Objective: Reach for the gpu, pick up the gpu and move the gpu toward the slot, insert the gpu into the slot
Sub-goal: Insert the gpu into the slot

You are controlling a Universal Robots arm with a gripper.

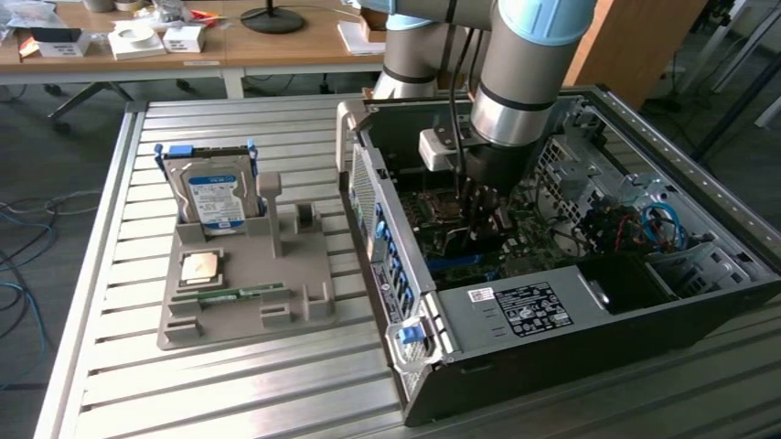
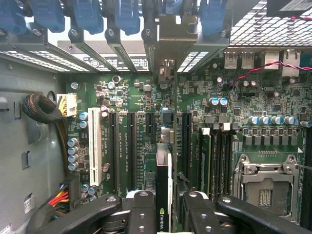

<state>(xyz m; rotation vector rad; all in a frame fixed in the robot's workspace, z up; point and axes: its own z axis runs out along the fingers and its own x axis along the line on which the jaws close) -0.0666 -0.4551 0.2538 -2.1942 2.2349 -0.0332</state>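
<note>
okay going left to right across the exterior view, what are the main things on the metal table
Hard drive standing at the back of the grey holder tray → open computer case → gripper down inside the case holding the gpu above the motherboard → blue cables.

NVIDIA eye logo — on gpu [image 2: 163, 195]

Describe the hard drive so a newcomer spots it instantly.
On the slatted metal table, at the exterior view's left of the open computer case, sits a grey parts holder. The hard drive stands upright at its far end: silver, blue-labelled, in blue rails.
</note>
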